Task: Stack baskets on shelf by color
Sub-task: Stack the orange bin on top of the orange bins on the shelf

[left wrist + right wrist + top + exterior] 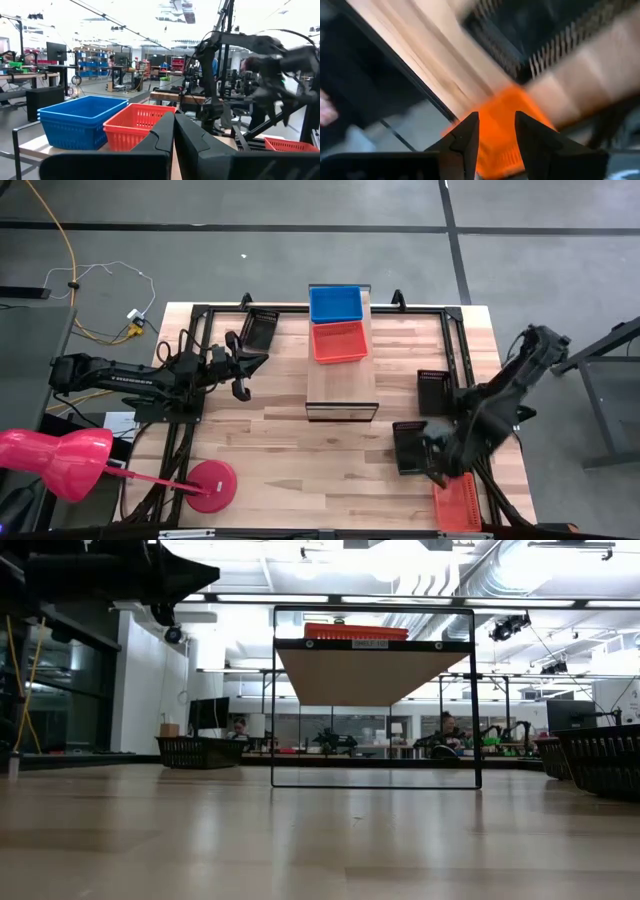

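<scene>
Right claw (494, 131) over a red-orange plastic mesh basket (458, 502)
Its fingers are parted, gripping nothing (left claw (174, 137) pressed shut, empty); blue mesh baskets sit on the light-wood shelf (341, 388).

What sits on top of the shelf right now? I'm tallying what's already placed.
On the shelf sit a stack of blue baskets and a stack of red-orange baskets, side by side, both empty. The near part of the board is bare; the baskets are stacked by color.

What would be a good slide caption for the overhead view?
Blue baskets and red-orange baskets sit on the shelf while the right gripper reaches among baskets.
</scene>
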